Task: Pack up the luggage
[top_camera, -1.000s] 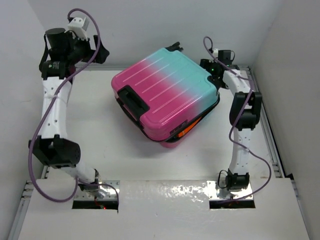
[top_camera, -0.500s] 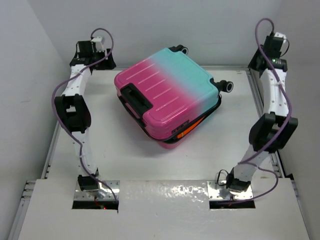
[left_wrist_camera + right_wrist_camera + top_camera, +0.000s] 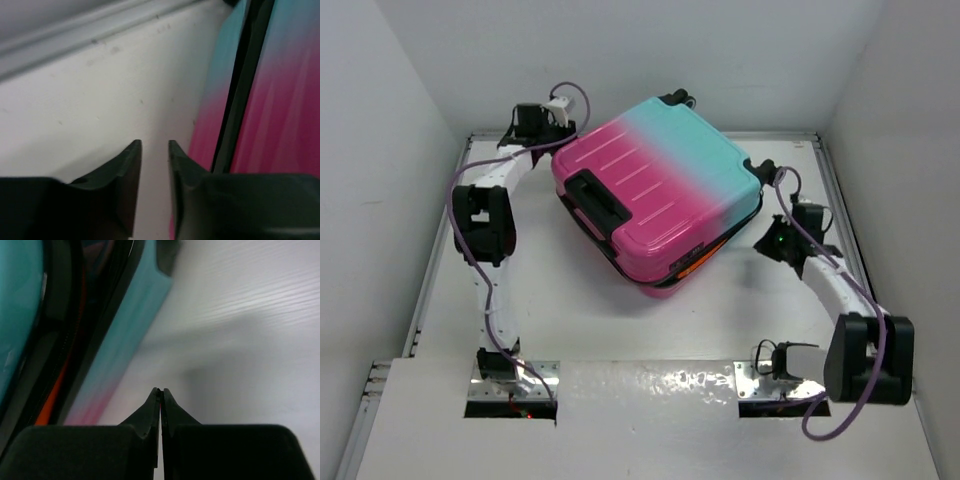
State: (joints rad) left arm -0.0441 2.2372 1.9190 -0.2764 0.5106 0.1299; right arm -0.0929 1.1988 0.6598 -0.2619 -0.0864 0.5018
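Note:
The luggage [image 3: 665, 180], a ribbed pink-to-turquoise hard-shell suitcase, lies flat in the middle of the table with its black handle [image 3: 592, 200] facing up. Its lid sits slightly ajar, and something orange [image 3: 692, 262] shows in the seam. My left gripper [image 3: 548, 135] is low at the suitcase's back left corner. In the left wrist view the left gripper [image 3: 154, 146] has a narrow gap with nothing in it, and the luggage's side [image 3: 260, 125] is just to the right. My right gripper [image 3: 762, 240] is beside the suitcase's right side. The right gripper [image 3: 160, 391] is shut and empty, with the luggage's turquoise shell [image 3: 125, 340] to its left.
White walls [image 3: 410, 130] enclose the table on the left, back and right. A suitcase wheel [image 3: 765, 170] sticks out at the right corner and another wheel [image 3: 675, 98] at the back. A metal rail [image 3: 850, 250] runs along the table's right edge.
Both arms swung from the back corners toward the suitcase, the left to its back left corner and the right to its right side. Both grippers narrowed; the right one closed fully.

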